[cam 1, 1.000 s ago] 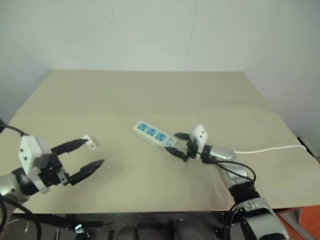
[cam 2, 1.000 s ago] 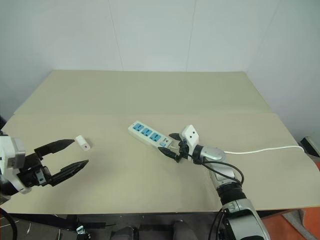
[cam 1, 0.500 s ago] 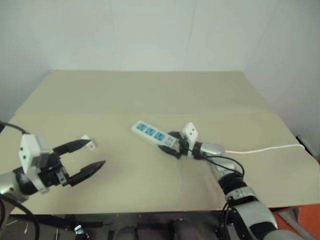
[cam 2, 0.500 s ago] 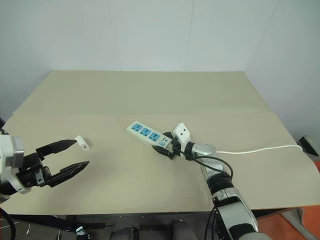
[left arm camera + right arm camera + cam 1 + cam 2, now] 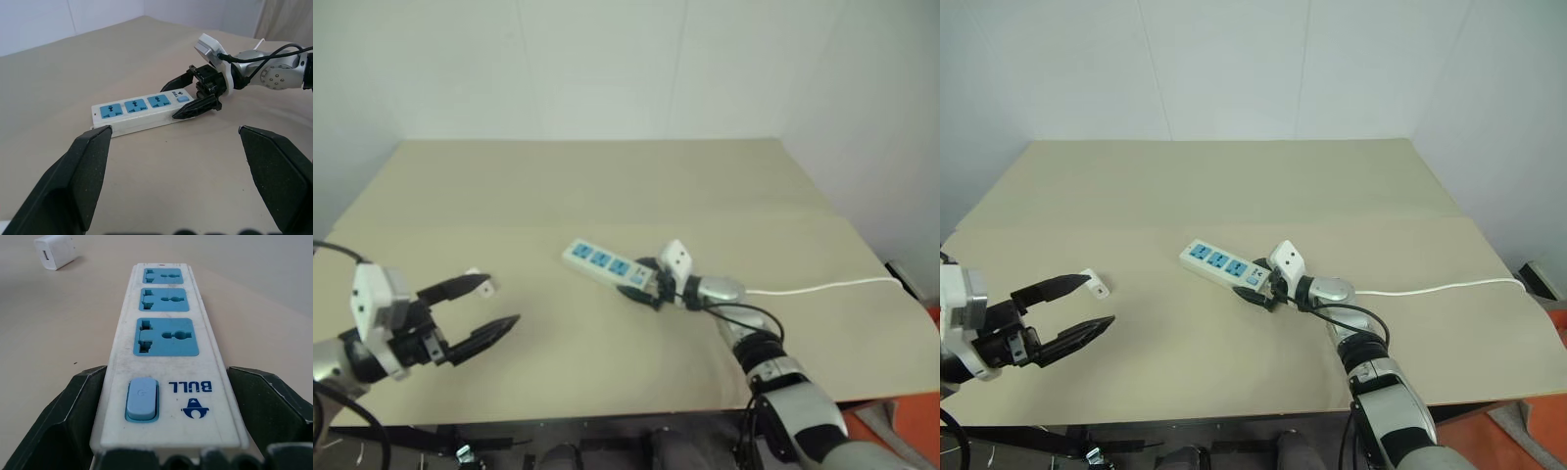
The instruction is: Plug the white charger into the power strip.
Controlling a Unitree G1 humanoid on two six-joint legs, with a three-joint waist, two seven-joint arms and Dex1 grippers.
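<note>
The power strip [image 5: 1217,266] lies at an angle mid-table, a white bar with three blue sockets and a blue switch [image 5: 142,398]. My right gripper [image 5: 1253,285] is open, its black fingers [image 5: 80,421] flanking the strip's switch end; whether they touch it I cannot tell. The white charger [image 5: 1097,287] lies on the table to the left, also seen past the strip's far end as the white charger [image 5: 56,252]. My left gripper [image 5: 1099,300] hovers open and empty, its upper fingertip right by the charger in the head views and pointing towards the strip [image 5: 142,107].
A thin white cord [image 5: 1430,289] runs from the strip to the table's right edge, beside my right arm. The tan table [image 5: 1234,186] meets white walls at the back. Its front edge [image 5: 1185,416] is near my arms.
My right gripper has slid left and forward, so its fingers now straddle the strip's switch end. The left gripper and the charger stayed put. The camera turned slightly.
</note>
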